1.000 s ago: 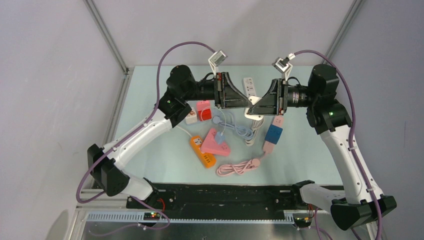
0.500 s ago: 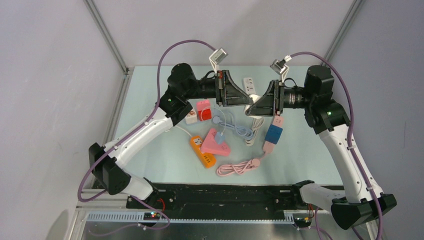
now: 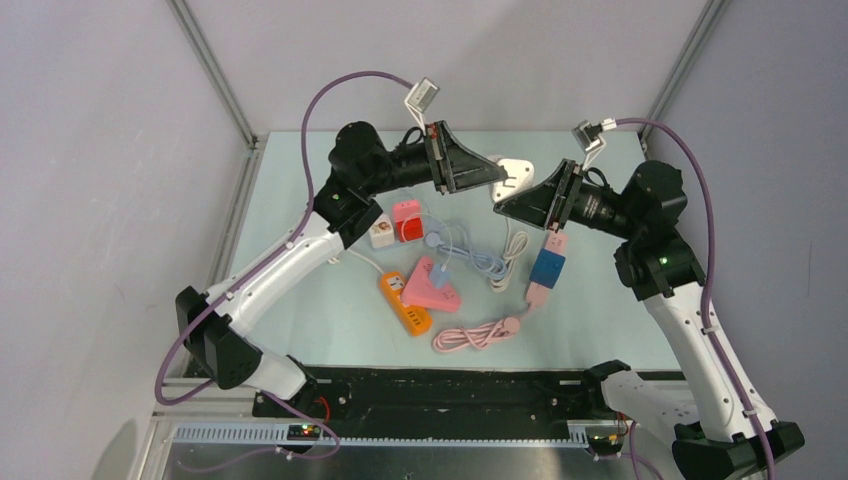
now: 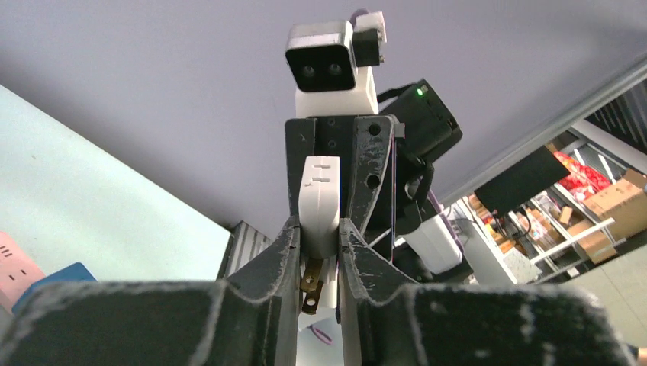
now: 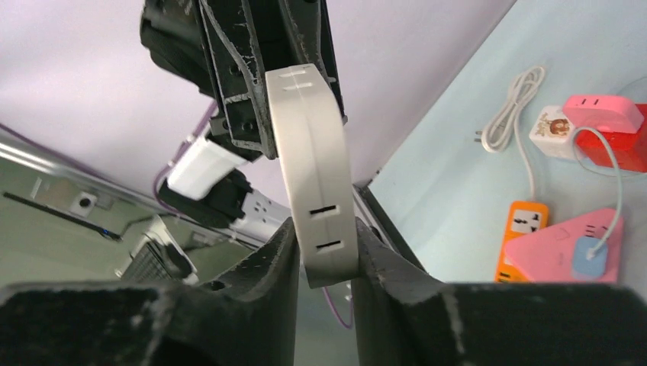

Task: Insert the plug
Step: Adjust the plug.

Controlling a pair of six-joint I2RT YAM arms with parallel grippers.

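Evidently the task is in a mid-air hand-over or regrasp, with nothing inserted yet. The white plug adapter (image 3: 518,172) is off the table (image 3: 600,290), up between the two arms, and both wrist views show fingers clamped on it. The left gripper (image 3: 500,178) pinches one end, and the right gripper (image 3: 499,206) pinches the other, slotted end (image 5: 313,152).

In the left wrist view, brass prongs (image 4: 311,286) sit low between the left fingers (image 4: 276,255). They probably belong to the adapter, though the fingers hide where they join.

Both arms are raised and reach inward, with forearms roughly level and grippers pointing at each other above the far middle of the table. A white cord (image 3: 508,262) lies on the table below them.

My judgement is that the next move needs one gripper to let go, leaving the other a firm hold with the prongs exposed. That arm would then tip downward and line the prongs up squarely with a free socket, perhaps on the pink triangular power strip (image 3: 432,285) or the orange power strip (image 3: 405,303). A skewed grip would jam the blades.
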